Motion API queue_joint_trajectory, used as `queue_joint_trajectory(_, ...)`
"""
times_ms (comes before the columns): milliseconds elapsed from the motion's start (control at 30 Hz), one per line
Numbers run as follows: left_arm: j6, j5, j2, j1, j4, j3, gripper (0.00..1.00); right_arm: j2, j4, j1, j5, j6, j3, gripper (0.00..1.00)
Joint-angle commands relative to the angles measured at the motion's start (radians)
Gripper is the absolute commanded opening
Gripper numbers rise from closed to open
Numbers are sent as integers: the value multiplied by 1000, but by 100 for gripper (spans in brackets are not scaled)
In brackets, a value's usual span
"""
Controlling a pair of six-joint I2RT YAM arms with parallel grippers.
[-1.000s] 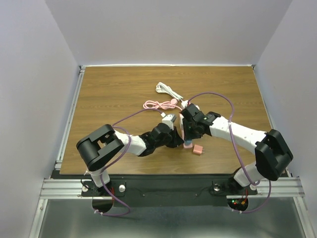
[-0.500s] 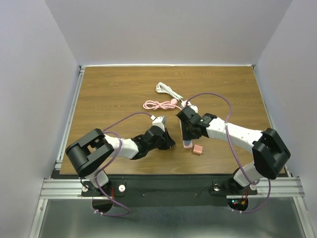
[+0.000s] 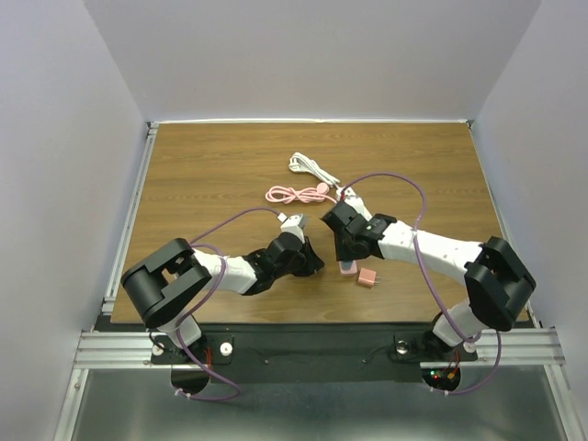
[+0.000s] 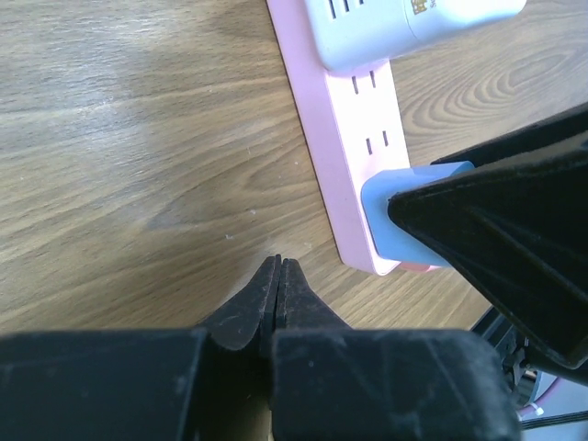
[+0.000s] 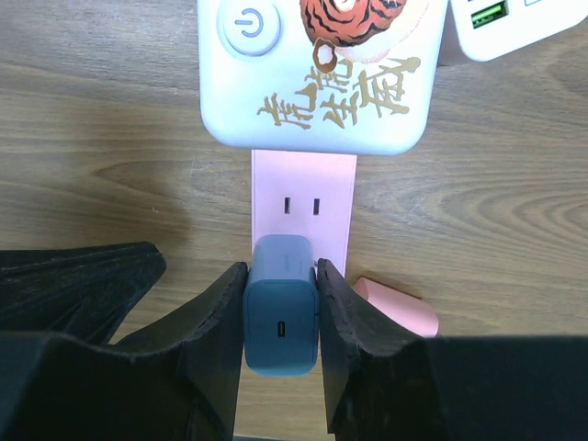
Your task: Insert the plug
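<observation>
A pink power strip point(image 5: 303, 197) lies on the wooden table; it also shows in the left wrist view point(image 4: 354, 156) and the top view point(image 3: 347, 267). My right gripper point(image 5: 281, 317) is shut on a blue plug point(image 5: 281, 312) that sits on the strip's near end; the plug also shows in the left wrist view point(image 4: 404, 197). A white adapter with a tiger print point(image 5: 317, 69) sits on the strip's far sockets. My left gripper point(image 4: 278, 276) is shut and empty, its tips on the table just left of the strip; in the top view it point(image 3: 312, 262) is beside the right gripper point(image 3: 346, 250).
A small pink plug point(image 3: 367, 277) lies on the table right of the strip, also in the right wrist view point(image 5: 397, 306). A white charger point(image 5: 510, 23) lies at the upper right. A pink cable point(image 3: 296, 193) and a white cable point(image 3: 312, 167) lie farther back.
My left arm has drawn back to the left and lowered, its gripper coming away from the strip. My right gripper has stayed in place with the blue plug.
</observation>
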Motion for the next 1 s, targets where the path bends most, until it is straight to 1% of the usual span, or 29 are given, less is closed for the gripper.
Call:
queue_joint_trajectory(0, -2, -12, -30, 4, -1, 2, 0, 90, 35, 27, -22, 69, -135, 0)
queue_joint_trajectory(200, -6, -19, -59, 4, -7, -10, 0, 72, 43, 62, -26, 107, -210, 0)
queue_joint_trajectory(333, 0, -40, -109, 4, -30, -10, 0, 111, 51, 61, -15, 80, -157, 0)
queue_joint_trajectory(400, 4, -63, -158, 4, -61, -16, 0, 135, 70, 62, -21, 63, -126, 0)
queue_joint_trajectory(567, -5, -132, -298, 3, -157, -62, 0, 203, 86, 61, -7, -26, 64, 0)
queue_joint_trajectory(600, -14, -149, -351, 4, -189, -83, 0, 228, 90, 62, -12, -53, 137, 1)
queue_joint_trajectory(633, -19, -158, -410, 4, -205, -103, 0, 243, 94, 62, -15, -66, 170, 0)
queue_joint_trajectory(733, -36, -186, -502, 4, -260, -130, 0, 283, 109, 62, -33, -115, 271, 0)
queue_joint_trajectory(767, -40, -213, -563, 4, -304, -139, 0, 314, 117, 62, -47, -126, 340, 0)
queue_joint_trajectory(800, -43, -227, -592, 4, -326, -142, 0, 334, 121, 61, -53, -138, 369, 0)
queue_joint_trajectory(867, -45, -264, -639, 4, -386, -145, 0, 369, 127, 61, -79, -170, 430, 0)
queue_joint_trajectory(967, -54, -284, -701, 4, -440, -145, 0, 484, 137, 62, -134, -204, 580, 0)
